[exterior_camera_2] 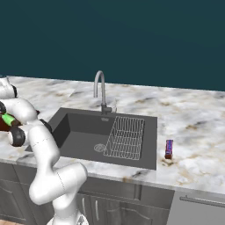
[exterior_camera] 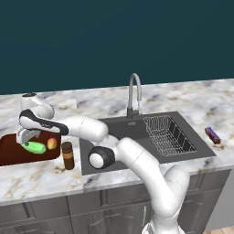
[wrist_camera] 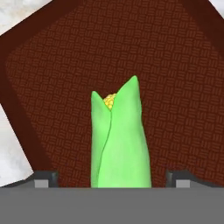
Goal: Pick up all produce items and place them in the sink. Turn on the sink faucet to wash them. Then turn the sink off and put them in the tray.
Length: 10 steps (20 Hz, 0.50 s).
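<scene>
A bright green corn-like vegetable [exterior_camera: 35,147] [wrist_camera: 120,144], yellow kernels showing at its tip, lies in the dark reddish-brown tray [exterior_camera: 9,153] [wrist_camera: 52,57] at the left of the counter. A small orange-yellow fruit [exterior_camera: 52,143] rests in the tray just right of it. My gripper [exterior_camera: 27,142] [wrist_camera: 111,181] hangs low over the green vegetable, open. In the hand view, the vegetable lies between the fingertips [wrist_camera: 43,179] with a gap on each side. The dark grey sink [exterior_camera: 121,130] [exterior_camera_2: 83,129] holds no produce. The faucet [exterior_camera: 134,93] [exterior_camera_2: 101,88] arches over it; no water shows.
A brown jar [exterior_camera: 68,155] stands on the counter right of the tray, close to my forearm. A wire rack [exterior_camera: 169,135] [exterior_camera_2: 127,136] fills the sink's right side. A purple-red bar [exterior_camera: 212,135] [exterior_camera_2: 168,148] lies on the counter right of the sink.
</scene>
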Motion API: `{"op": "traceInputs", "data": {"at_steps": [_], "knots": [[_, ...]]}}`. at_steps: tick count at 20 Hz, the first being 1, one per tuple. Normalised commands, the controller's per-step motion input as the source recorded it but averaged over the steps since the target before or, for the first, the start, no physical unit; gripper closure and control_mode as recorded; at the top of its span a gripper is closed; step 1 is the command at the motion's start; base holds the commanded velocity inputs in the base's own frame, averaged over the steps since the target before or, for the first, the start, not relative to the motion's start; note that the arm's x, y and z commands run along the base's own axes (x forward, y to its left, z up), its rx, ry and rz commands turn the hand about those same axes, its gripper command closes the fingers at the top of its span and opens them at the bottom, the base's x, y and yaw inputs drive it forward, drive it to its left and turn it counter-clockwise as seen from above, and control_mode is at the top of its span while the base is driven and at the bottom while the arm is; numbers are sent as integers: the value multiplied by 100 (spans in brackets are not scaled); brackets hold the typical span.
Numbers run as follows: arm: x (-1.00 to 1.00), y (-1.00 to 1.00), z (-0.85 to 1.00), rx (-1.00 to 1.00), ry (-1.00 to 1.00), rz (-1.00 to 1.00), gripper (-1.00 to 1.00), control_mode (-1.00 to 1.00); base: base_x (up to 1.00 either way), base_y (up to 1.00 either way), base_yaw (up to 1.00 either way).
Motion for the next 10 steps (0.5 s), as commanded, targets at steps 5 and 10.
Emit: {"op": "traceInputs", "data": {"at_steps": [5,10], "knots": [[-10,-18,41,-1,2,7,-100,-100,0,0,0],[-8,-42,48,-2,0,3,-100,-100,0,0,0]]}}
